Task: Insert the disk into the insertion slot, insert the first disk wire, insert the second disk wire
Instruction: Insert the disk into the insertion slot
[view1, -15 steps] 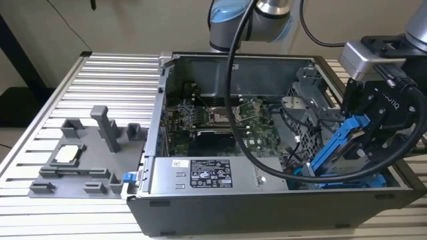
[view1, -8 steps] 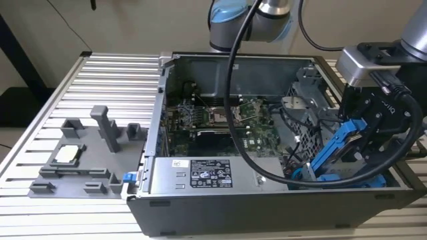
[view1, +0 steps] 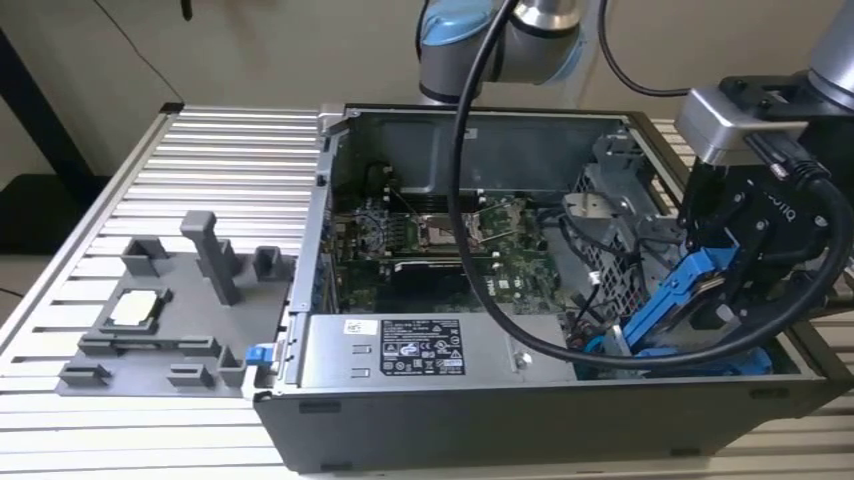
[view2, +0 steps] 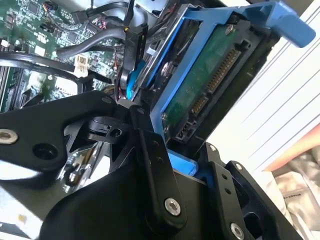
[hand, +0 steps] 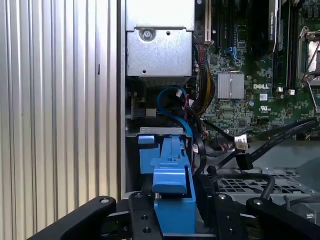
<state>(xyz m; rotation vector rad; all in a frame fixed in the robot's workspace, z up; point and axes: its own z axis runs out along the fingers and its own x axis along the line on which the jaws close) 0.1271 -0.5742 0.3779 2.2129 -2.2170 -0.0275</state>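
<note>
Our gripper (view2: 181, 162) is clamped on the one disk (view2: 210, 80), pinching its bright blue carrier (green circuit side showing in the second wrist view). We see the disk tilted, lower end inside the single open computer case (view1: 534, 425), at its near corner on the exterior view's right; one motherboard (view1: 441, 240) lies beyond.

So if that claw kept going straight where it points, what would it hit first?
Most likely the grey metal bay in the computer case: the gripper, jaws shut on the blue-framed disk, aims into it, so the disk would touch first. Depth is hard to judge.
</note>
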